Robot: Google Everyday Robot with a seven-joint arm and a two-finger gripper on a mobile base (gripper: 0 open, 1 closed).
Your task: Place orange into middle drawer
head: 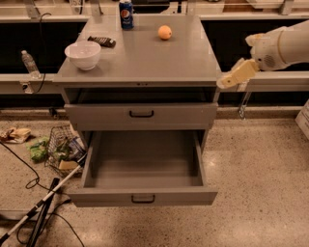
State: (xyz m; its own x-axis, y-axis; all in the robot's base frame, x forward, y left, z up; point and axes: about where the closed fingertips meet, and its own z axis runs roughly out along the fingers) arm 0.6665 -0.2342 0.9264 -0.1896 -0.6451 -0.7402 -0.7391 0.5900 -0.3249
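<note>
The orange [165,32] lies on the far part of the grey cabinet top [145,60], right of centre. My gripper [227,81] hangs in the air just off the cabinet's right front corner, a little above the height of the top and empty, well in front of and to the right of the orange. The drawer with a black handle [141,114] under the top is partly open, with a dark gap above it. The lowest drawer [145,166] is pulled far out and holds nothing.
A white bowl [83,54], a dark flat packet [101,41] and a blue soda can [126,8] stand on the left and back of the top. A wire basket with litter [63,150], cables and a pole [34,210] lie on the floor to the left.
</note>
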